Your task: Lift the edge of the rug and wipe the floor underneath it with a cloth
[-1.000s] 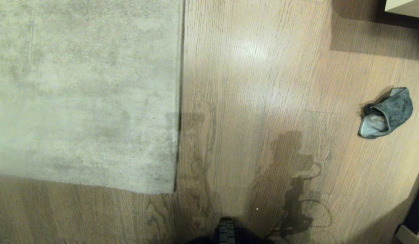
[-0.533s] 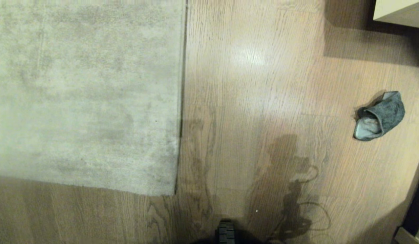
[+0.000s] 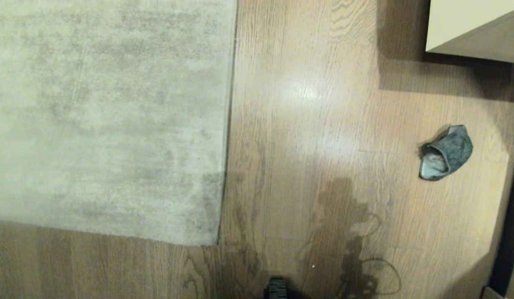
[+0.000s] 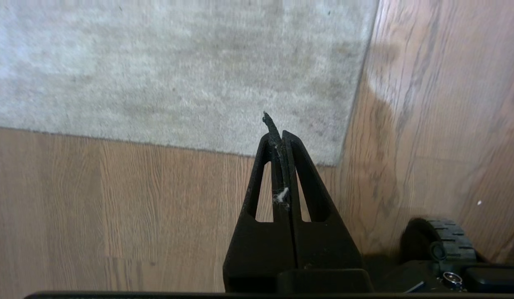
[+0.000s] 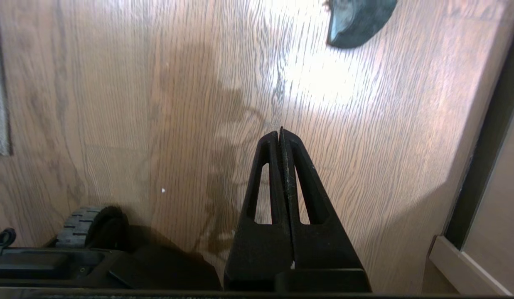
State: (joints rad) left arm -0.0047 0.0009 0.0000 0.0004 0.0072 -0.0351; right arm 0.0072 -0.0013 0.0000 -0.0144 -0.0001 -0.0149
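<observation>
The cloth (image 3: 446,153) lies alone on the floor (image 3: 315,124), far over on the robot's right side, well away from the rug (image 3: 107,116). The rug edge (image 3: 229,124) runs straight away from the robot, and it lies flat, so no lifting is done yet. The right gripper (image 5: 280,135) hangs above bare floor with its two fingers pressed together and nothing in them. From this gripper, the cloth (image 5: 358,18) lies ahead and a bit to the right, not close. The left gripper (image 4: 277,133) is pressed together too, with only a bit of fluff stuck between its fingers, and it hangs just over the near corner of the rug (image 4: 178,70). So the right arm is nearer the cloth and the left arm is nearer the rug edge. I think the right arm should fetch the cloth first.
</observation>
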